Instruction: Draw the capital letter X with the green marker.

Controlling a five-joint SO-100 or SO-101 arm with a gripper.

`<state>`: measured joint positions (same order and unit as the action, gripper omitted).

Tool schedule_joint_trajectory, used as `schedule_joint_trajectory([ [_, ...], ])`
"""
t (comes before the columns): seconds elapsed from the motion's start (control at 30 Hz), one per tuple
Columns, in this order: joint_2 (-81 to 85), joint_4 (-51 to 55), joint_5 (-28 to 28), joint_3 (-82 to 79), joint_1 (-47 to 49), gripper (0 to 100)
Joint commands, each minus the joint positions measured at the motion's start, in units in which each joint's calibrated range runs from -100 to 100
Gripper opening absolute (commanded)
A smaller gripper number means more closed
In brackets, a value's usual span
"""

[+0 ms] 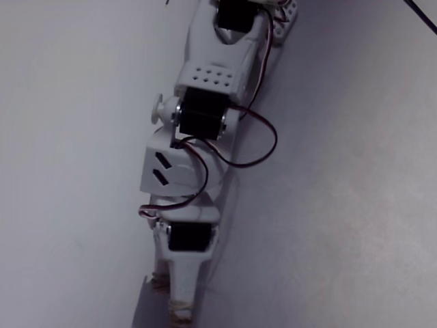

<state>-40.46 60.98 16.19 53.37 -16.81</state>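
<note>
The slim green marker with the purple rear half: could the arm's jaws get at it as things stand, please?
Cannot say: the marker is not in the fixed view now. The white arm stretches to the bottom edge, where the gripper runs out of frame.

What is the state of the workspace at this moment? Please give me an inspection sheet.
Surface: plain pale grey table, no drawn lines seen.
Job's things: green marker not in view.
Clutter: nothing seen.
Hand: hand at the bottom edge of the fixed view, wrapped with rubber bands; fingertips cut off by the frame, so open or shut cannot be told.
Cables: red, black and white wires loop along the white arm; a dark cable crosses the top right corner.
Surroundings: nothing seen.
</note>
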Motion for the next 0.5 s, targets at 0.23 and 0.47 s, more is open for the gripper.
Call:
schedule_joint_trajectory([
  [0.23,-15.8,3.7,-5.0,19.3,-3.1,35],
  [0.47,-17.9,4.9,-9.7,20.4,-5.1,33],
])
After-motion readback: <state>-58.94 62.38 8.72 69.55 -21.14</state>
